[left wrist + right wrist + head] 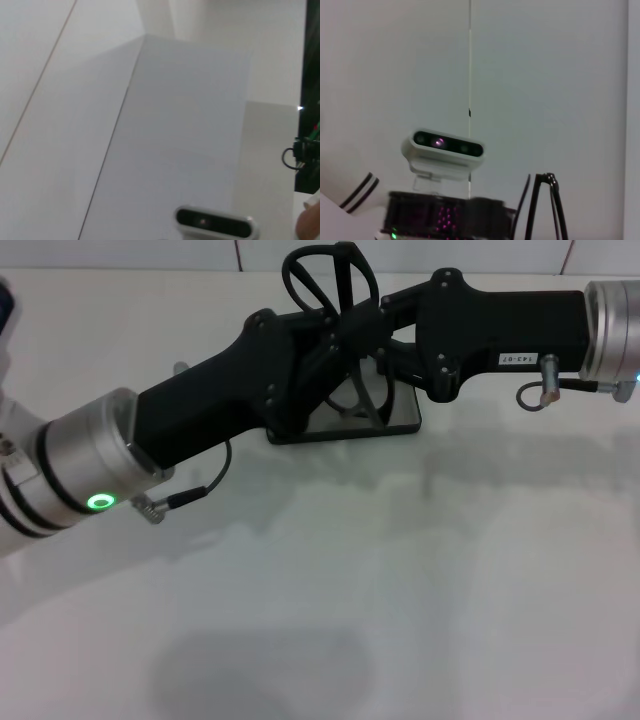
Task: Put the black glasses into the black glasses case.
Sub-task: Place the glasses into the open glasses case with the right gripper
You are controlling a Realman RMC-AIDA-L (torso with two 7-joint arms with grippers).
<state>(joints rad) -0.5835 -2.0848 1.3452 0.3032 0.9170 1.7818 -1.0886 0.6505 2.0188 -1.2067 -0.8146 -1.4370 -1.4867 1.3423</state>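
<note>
On the white tabletop (400, 580) the two arms met over the black glasses case (395, 420), which lay open near the far edge with its long axis running left to right. The left tool (320, 360) and right tool (385, 325) crowded together above it; whether either was clenched or released could not be told, since their fingers were hidden. The black glasses (325, 280) stood lifted above the case between the tools, one lens loop sticking out on the far side and the other on the near side. The step looked to come before the insertion itself. Next, the frame would likely need laying flat along the case's length, then lowering in.
</note>
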